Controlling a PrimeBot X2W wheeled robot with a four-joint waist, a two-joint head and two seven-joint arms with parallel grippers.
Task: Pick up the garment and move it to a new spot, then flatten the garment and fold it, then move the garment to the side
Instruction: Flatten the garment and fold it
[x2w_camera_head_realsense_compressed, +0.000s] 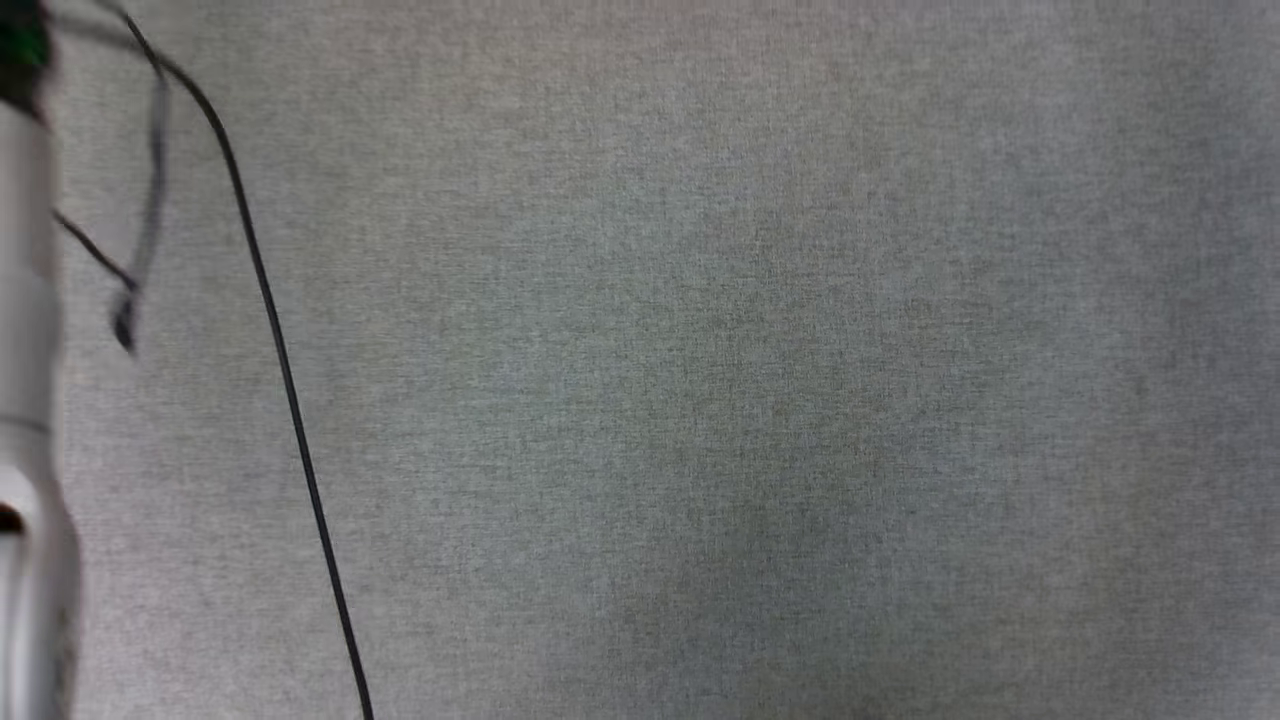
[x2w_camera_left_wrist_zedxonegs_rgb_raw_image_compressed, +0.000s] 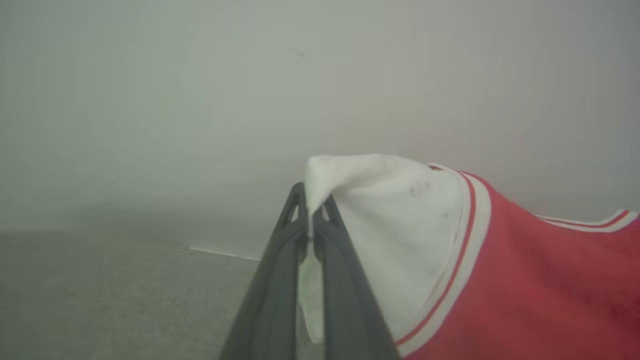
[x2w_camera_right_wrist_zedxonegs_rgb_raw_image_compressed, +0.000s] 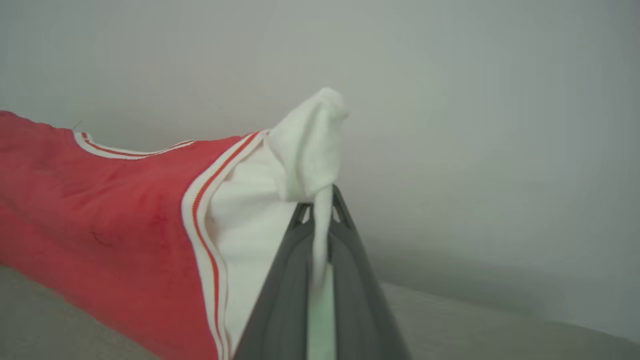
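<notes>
Here the left pincer (x2w_camera_left_wrist_zedxonegs_rgb_raw_image_compressed: 310, 205) and right pincer (x2w_camera_right_wrist_zedxonegs_rgb_raw_image_compressed: 322, 202) each clamp a white sleeve (x2w_camera_left_wrist_zedxonegs_rgb_raw_image_compressed: 395, 215), the garment (x2w_camera_left_wrist_zedxonegs_rgb_raw_image_compressed: 525, 285) stretched between them, long axis arm-to-arm.

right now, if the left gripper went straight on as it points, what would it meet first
The left gripper is shut on the jersey, whose white sleeve bunches over its tips; past that, probably the wall, depth unclear.

left end effector (x2w_camera_left_wrist_zedxonegs_rgb_raw_image_compressed: 310, 220) pinching white sleeve | garment (x2w_camera_left_wrist_zedxonegs_rgb_raw_image_compressed: 500, 280) hangs rightward | pale wall (x2w_camera_left_wrist_zedxonegs_rgb_raw_image_compressed: 200, 100) behind
</notes>
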